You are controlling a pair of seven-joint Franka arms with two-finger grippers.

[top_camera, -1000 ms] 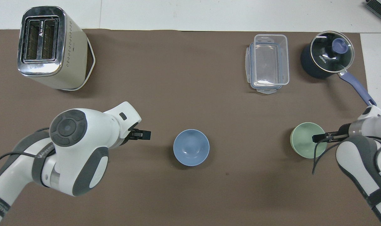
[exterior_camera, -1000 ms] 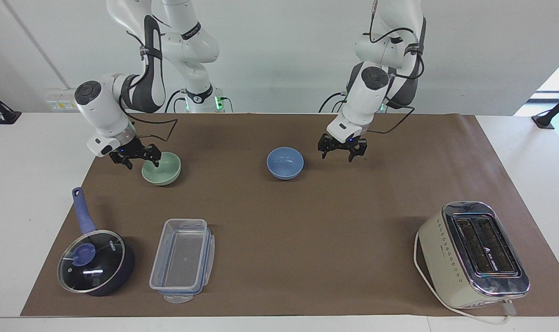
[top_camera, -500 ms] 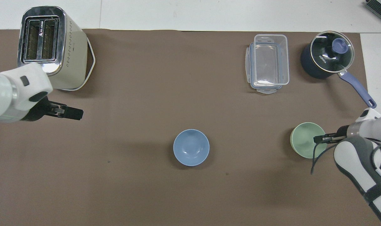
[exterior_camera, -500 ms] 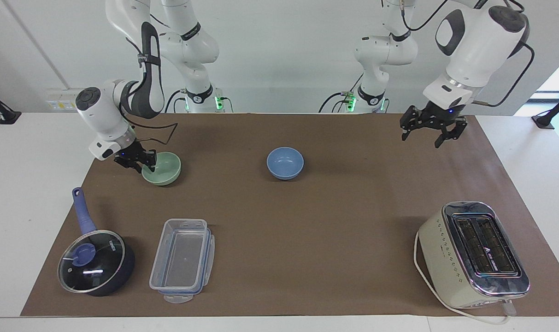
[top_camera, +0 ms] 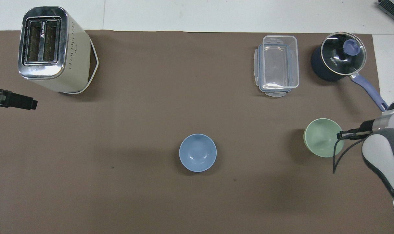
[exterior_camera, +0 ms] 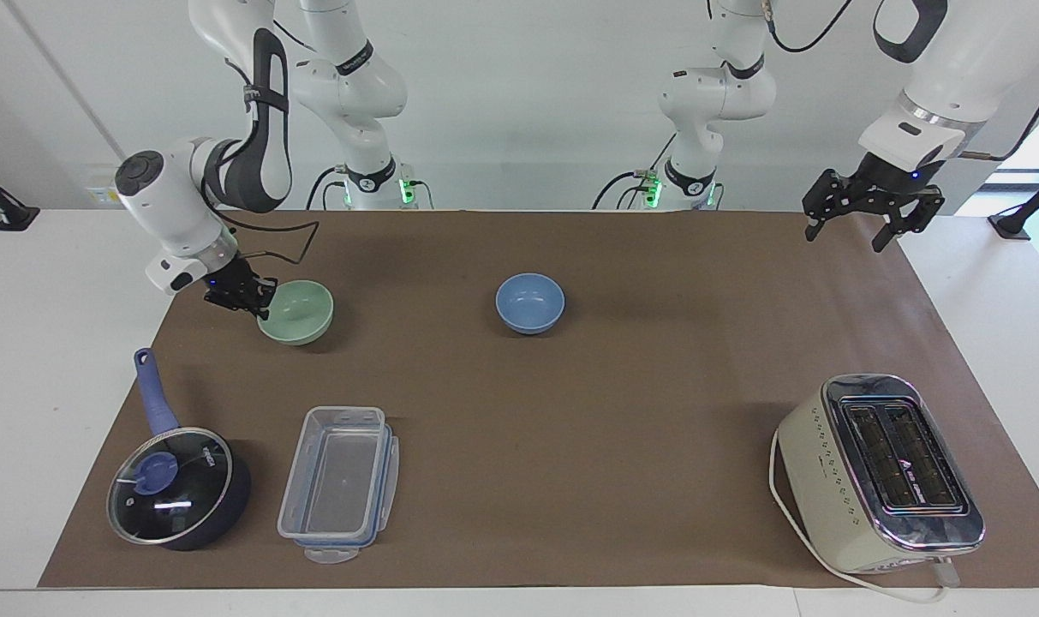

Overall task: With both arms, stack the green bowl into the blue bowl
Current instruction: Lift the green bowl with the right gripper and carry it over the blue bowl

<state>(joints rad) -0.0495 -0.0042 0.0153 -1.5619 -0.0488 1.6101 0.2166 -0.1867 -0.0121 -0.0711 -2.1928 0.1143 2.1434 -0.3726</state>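
The green bowl [exterior_camera: 300,308] hangs slightly tilted just above the brown mat at the right arm's end of the table. My right gripper [exterior_camera: 247,299] is shut on its rim on the side toward the table's end. In the overhead view the green bowl [top_camera: 321,141] shows with the right gripper [top_camera: 342,134] on its edge. The blue bowl [exterior_camera: 529,302] stands upright and empty on the mat near the middle, also seen from overhead [top_camera: 197,152]. My left gripper [exterior_camera: 846,237] is open and empty, raised over the mat's edge at the left arm's end, and only its tip shows overhead [top_camera: 30,104].
A cream toaster [exterior_camera: 883,471] stands at the left arm's end, farther from the robots. A clear plastic container [exterior_camera: 339,484] and a dark blue lidded saucepan [exterior_camera: 176,488] lie farther from the robots than the green bowl. The brown mat [exterior_camera: 570,428] covers the table.
The left arm has swung away from beside the blue bowl, up and out to its own end of the table. The right gripper closed on the green bowl's rim and lifted it slightly.
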